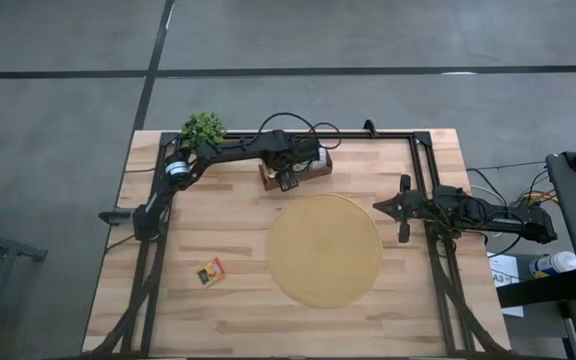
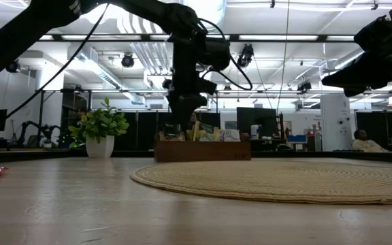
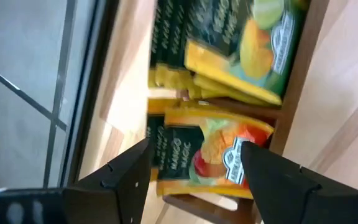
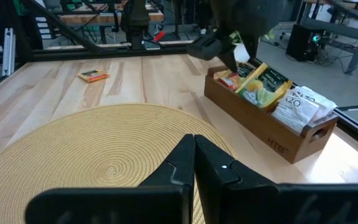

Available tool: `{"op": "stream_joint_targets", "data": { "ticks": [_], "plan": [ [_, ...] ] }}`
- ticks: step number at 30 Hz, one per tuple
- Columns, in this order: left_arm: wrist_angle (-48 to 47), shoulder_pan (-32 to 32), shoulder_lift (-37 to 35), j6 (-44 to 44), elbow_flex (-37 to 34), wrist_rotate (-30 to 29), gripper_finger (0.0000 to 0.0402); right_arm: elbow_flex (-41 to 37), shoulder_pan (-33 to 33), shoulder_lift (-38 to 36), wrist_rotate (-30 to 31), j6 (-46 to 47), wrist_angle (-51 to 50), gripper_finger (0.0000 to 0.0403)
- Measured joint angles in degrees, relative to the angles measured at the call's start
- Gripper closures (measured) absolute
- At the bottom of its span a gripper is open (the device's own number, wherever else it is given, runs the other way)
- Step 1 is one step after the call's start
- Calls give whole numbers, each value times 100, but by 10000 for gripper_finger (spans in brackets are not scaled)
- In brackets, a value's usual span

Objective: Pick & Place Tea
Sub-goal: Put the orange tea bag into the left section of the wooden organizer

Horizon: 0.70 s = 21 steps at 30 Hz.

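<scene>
Left gripper [image 1: 287, 183] hangs over the left end of the tray [image 1: 320, 170] at the far side of the table, jaws spread wide and nothing between them; the wrist view looks straight down past both fingers [image 3: 120, 177] onto an orange-red sachet [image 3: 216, 158]. Right gripper [image 1: 400, 210] waits at the right edge of the mat [image 1: 324, 250], clenched shut, empty.

Handling, by judgement: the sachets are thin paper, v. light, floppy, easy to crease or tear. They stand on edge, packed close, so a pinch on the top edge of one only is the safe hold; a deep bite would prob. take two. The glossy print may slip.

Count:
- Tray: 1, three slots.
- Mat: 1.
- Loose sachet [image 1: 209, 270]: 1, flat on the table near-left, well apart from the tray.
- Sachets in the tray: orange-red in the left slot, yellow-green [image 4: 263, 84] in the middle, white [image 4: 300, 106] at the right; they overlap too much for an exact no., perhaps a few per slot.
</scene>
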Motion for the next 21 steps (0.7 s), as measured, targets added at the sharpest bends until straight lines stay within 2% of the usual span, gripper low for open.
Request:
{"op": "stream_joint_targets", "data": {
  "ticks": [7,21],
  "plan": [
    [-133,0,-4,-67,102,-20,161,0,-1,0,0,0,-1,394],
    [42,24,-9,-97,-742,52,161,0,0,0,1,0,0,394]
  ]
}}
